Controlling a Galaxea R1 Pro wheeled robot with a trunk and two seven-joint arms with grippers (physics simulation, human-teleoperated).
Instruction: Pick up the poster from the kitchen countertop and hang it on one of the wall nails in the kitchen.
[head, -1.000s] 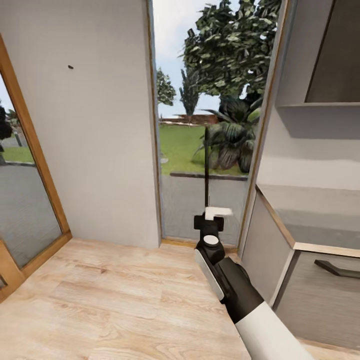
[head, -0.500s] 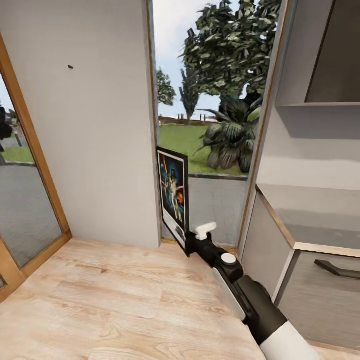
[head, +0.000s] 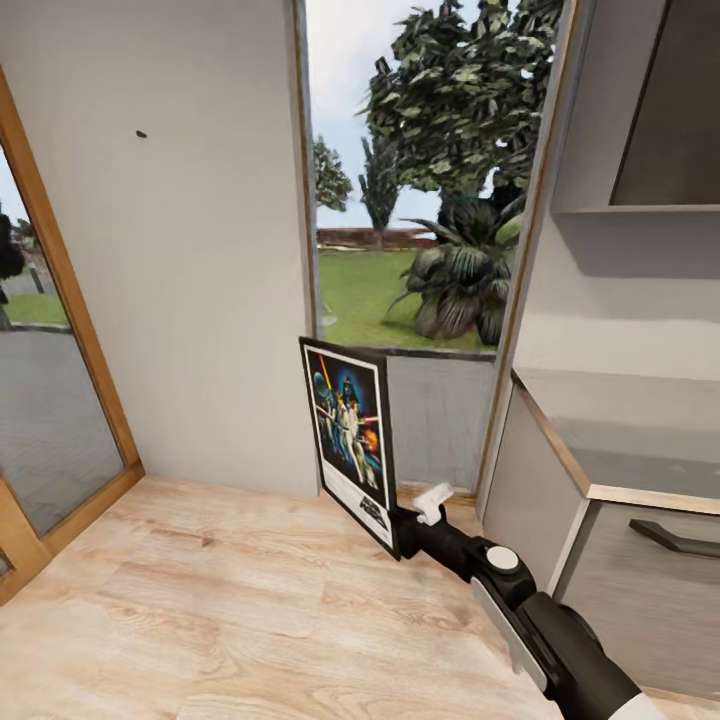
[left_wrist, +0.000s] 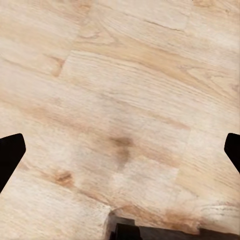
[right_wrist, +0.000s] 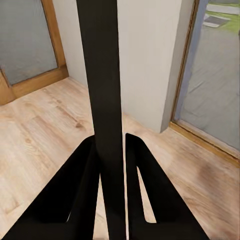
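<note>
Our right gripper (head: 405, 532) has its fingers (right_wrist: 82, 195) pinched on the poster (head: 350, 435), gripping only its bottom corner, so the frame stands upright above the clamp, its back turned toward the pale wall (head: 190, 280). The wall nail (head: 141, 134) sits high on that wall, well above and left of the poster. We judge the corner hold could let it pivot or slip during the long reach up. Our left gripper (left_wrist: 120, 150) hangs wide apart over the wooden floor (left_wrist: 125, 90).

– What's the floor (head: 200, 610) like?
– Pale wood planks, visible grain, soft sheen.
– And the poster (head: 348, 438)?
– Printed face with a white border, thin matt black frame.
– The wall (head: 170, 260)?
– Plain matt grey, beside a wooden door frame (head: 62, 270).
</note>
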